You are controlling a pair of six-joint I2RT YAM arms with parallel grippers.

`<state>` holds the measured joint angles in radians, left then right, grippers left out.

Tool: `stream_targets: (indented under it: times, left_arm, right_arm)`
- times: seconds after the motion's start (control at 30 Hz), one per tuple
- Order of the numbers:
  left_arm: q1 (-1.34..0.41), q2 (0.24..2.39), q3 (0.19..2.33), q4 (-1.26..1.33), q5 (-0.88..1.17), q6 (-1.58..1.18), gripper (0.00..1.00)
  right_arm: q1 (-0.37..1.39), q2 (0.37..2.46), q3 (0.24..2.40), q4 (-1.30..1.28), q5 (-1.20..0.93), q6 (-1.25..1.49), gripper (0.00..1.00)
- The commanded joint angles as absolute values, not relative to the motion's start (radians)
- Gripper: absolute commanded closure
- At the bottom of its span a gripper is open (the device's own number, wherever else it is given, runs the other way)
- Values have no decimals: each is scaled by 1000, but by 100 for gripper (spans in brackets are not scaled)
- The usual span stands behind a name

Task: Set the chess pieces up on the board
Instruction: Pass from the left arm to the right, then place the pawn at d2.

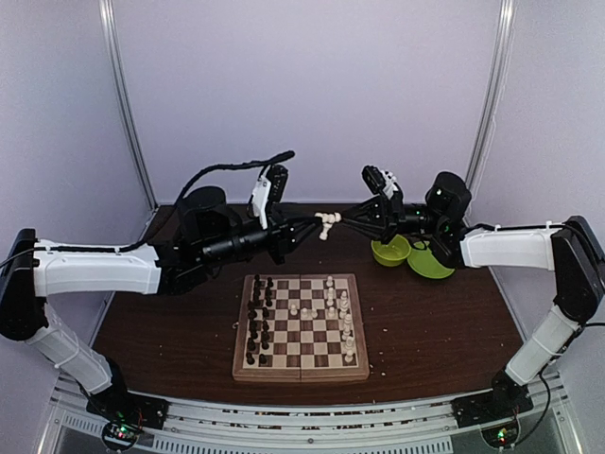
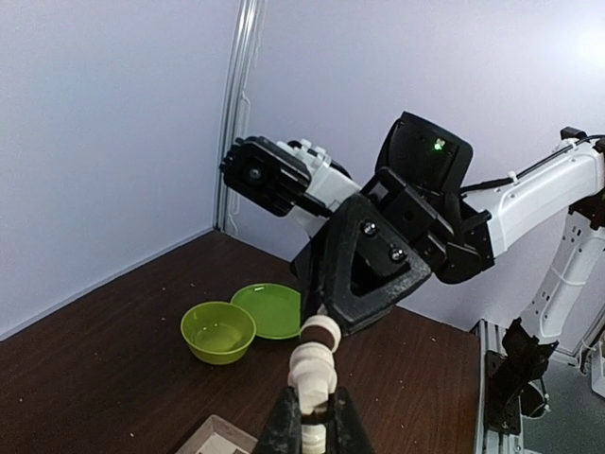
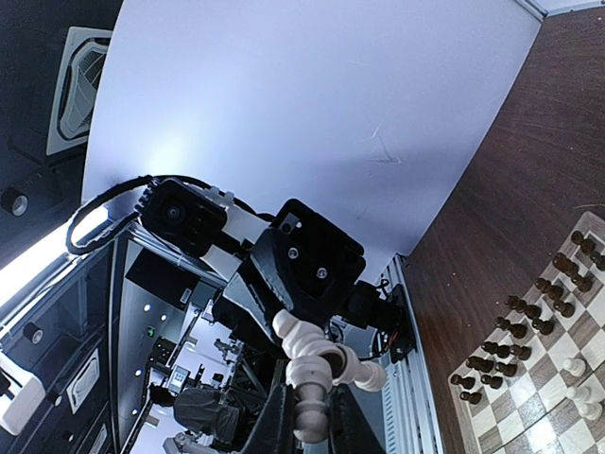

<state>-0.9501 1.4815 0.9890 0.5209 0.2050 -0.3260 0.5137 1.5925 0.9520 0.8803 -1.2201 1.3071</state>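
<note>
Top view, left claw (image 1: 315, 228): clenched on a cream chess piece (image 1: 328, 223), up in mid-air.
Top view, right claw (image 1: 342, 219): tip to tip with the left claw, grip hard to make out.
Top view, chessboard (image 1: 301, 373): below both claws, pieces too small to name.
Left wrist: own fingers cut off at the bottom edge; green bowl (image 2: 218, 331) and green plate (image 2: 272, 307) beyond the claw, leftward.
Right wrist: fingers flank the cream piece, contact unclear; dark pieces (image 3: 560, 265) on the board, right of the claw.

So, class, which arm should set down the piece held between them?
Probably left: its end effector clasps the cream-white turned chess piece, though cream pieces line the checkered wooden board's right side.
</note>
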Motion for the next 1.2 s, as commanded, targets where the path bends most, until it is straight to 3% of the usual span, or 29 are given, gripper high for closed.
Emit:
stream_targets:
  times: [0.0, 0.2, 0.37, 0.43, 0.57, 0.63, 0.87, 1.17]
  left_arm:
    - [-954, 1503, 905, 636, 209, -381, 100]
    - [-954, 1536, 779, 740, 205, -461, 100]
    - [-954, 1589, 766, 663, 214, -493, 100]
    - [-955, 1604, 782, 609, 215, -500, 100]
    - [-954, 1614, 832, 472, 211, -483, 100]
    - [-954, 1611, 848, 425, 205, -478, 100]
    - [-955, 1596, 862, 352, 209, -470, 100]
    - [-960, 1548, 834, 280, 117, -505, 100]
  right_arm:
    - [512, 1591, 923, 791, -1209, 1181, 89]
    - [507, 1637, 915, 626, -1224, 981, 91]
    - [481, 1620, 942, 439, -1219, 791, 93]
    - [470, 1592, 986, 254, -1200, 626, 94]
    - [475, 1572, 1192, -432, -1017, 56, 94]
    - [484, 1574, 1259, -586, -904, -98, 95]
    - [524, 1675, 1460, -890, -537, -369, 93]
    - [693, 1640, 1499, -954, -382, -490, 94]
